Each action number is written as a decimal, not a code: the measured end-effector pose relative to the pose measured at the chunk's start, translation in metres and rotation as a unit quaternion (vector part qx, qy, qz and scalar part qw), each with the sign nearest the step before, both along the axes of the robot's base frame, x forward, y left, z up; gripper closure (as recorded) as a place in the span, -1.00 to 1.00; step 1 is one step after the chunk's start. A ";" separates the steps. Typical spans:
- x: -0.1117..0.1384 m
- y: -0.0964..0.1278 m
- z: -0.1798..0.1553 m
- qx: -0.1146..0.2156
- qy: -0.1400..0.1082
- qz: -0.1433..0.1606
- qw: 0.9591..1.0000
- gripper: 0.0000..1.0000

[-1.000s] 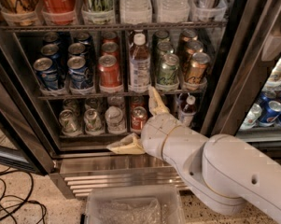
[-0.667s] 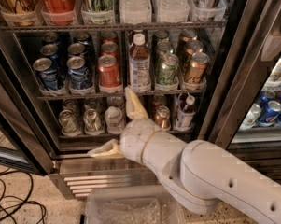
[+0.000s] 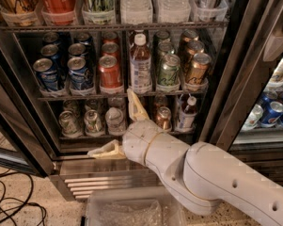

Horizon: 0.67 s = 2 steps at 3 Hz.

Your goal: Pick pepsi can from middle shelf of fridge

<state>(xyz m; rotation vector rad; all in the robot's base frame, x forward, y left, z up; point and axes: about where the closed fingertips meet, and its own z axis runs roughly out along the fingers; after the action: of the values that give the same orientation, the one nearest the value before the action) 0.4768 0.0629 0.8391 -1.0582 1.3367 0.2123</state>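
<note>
Leftward since a second ago, that's the shift: my hand (image 3: 110, 123) has slid across the front of the big dark-framed glass-door fridge (image 3: 225, 84), from below the green cans to below the bottle, and my white arm (image 3: 202, 173) has followed it in from the lower right. Both cream fingers are spread wide with nothing between them; one finger (image 3: 135, 106) points up, its tip just under the thin dark wire middle shelf (image 3: 84, 97), while the other juts left above the shiny stainless steel grille base (image 3: 98, 178). Up on that shelf, the small blue aluminium pepsi can (image 3: 79, 73) with its silver top stands at the front of its lane, upright, above and left of my hand and not touched. Left of it another blue can (image 3: 48, 74) heads its own lane; right of it sits a red can (image 3: 110, 72), then a clear plastic bottle with a white cap (image 3: 140, 66), a green can (image 3: 168, 70) and a gold can (image 3: 196, 70). Silver-topped cans (image 3: 93, 122) line the lower shelf behind my fingers. Below my arm lies a clear plastic bin (image 3: 131, 211), and black cables (image 3: 11, 197) trail over the speckled floor at left.
</note>
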 end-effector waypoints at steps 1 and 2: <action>-0.001 0.004 -0.004 0.023 -0.001 -0.012 1.000 -1.00; -0.041 0.070 -0.003 0.053 -0.028 0.032 0.998 -1.00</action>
<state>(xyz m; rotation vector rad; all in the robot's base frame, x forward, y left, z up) 0.4356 0.1331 0.8359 -1.0100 1.2300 0.2962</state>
